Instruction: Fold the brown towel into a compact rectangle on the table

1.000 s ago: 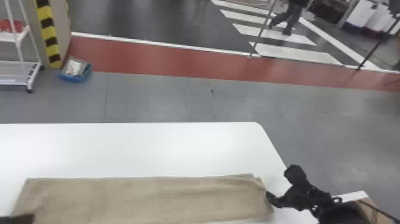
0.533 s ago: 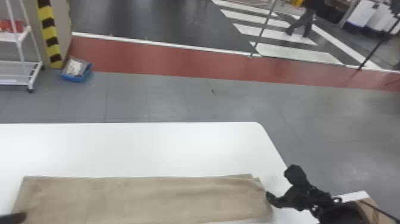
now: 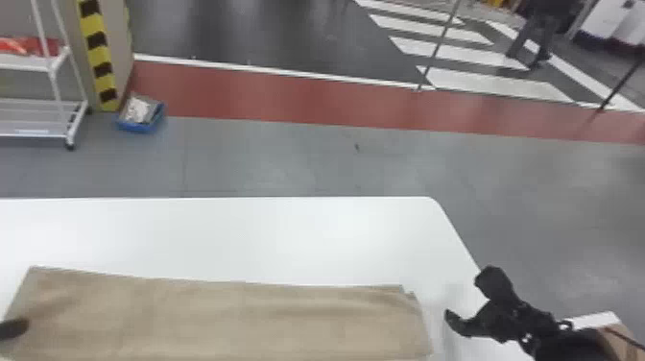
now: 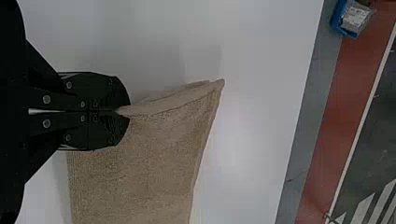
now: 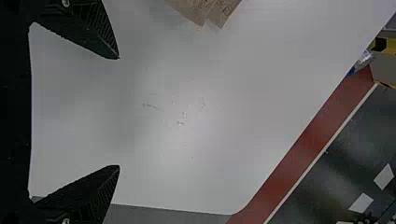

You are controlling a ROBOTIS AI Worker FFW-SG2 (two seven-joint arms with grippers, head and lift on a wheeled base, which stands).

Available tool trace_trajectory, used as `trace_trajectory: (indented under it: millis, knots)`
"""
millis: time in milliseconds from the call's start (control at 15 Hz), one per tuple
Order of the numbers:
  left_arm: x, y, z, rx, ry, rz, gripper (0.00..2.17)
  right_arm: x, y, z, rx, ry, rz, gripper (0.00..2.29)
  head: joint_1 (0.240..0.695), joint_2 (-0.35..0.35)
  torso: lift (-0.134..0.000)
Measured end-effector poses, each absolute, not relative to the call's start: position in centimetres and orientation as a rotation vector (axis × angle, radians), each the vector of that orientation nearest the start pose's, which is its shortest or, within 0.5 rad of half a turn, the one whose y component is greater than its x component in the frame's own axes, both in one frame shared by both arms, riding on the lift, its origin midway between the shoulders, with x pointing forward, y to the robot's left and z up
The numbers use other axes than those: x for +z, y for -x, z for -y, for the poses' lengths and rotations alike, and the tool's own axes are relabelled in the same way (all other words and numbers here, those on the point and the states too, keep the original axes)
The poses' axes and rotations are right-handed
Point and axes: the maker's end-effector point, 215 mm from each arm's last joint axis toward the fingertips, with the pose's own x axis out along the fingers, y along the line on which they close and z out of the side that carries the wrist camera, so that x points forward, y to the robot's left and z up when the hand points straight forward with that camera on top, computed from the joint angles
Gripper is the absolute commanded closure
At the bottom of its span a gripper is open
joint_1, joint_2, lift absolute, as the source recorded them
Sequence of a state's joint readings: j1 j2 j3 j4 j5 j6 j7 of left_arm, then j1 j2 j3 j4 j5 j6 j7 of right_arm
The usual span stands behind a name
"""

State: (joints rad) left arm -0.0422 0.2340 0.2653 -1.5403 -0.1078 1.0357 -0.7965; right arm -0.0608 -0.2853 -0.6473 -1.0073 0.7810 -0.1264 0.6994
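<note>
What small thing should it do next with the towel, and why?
Probably the left tool should carry its end of the towel rightward: it has that end pinched, the towel lies in a long strip, and the open right tool is clear of it.

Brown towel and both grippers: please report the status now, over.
Left gripper: fingers shut on towel's left end. Right gripper: open, off towel's right end. Towel: long strip on table. Blue bin: on floor beyond, not in the way.
</note>
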Motion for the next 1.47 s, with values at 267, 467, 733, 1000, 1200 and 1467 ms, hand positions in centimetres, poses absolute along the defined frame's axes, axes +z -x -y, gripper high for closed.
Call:
trace_trajectory:
  millis: [267, 467, 733, 1000, 1200, 1467]
  knots:
    - [-51.8, -43.3, -31.5, -0.348, 0.300, -0.949, 2.14, -57.6, -43.1, 55.4, 0.188, 0.591, -0.777, 0.04, 0.695, -0.293, 0.000]
    - [-49.4, -41.7, -24.3, -0.424, 0.310, -0.944, 2.14, -57.8, -43.2, 55.1, 0.192, 0.593, -0.781, 0.04, 0.695, -0.350, 0.000]
    - [-48.9, -41.6, -14.8, -0.506, 0.227, -0.968, 2.14, -57.8, -43.1, 54.8, 0.192, 0.595, -0.783, 0.04, 0.695, -0.350, 0.000]
    - [-48.2, -41.1, -7.2, -0.614, 0.188, -0.976, 2.14, -57.8, -42.7, 55.1, 0.184, 0.593, -0.786, 0.04, 0.695, -0.350, 0.000]
    - [-48.5, -38.9, -3.7, -0.663, 0.170, -1.013, 2.14, -57.7, -42.6, 55.3, 0.181, 0.594, -0.786, 0.04, 0.695, -0.350, 0.000]
    - [-48.5, -38.4, 0.9, -0.702, 0.064, -0.996, 2.14, -57.8, -42.8, 54.9, 0.189, 0.593, -0.783, 0.04, 0.695, -0.350, 0.000]
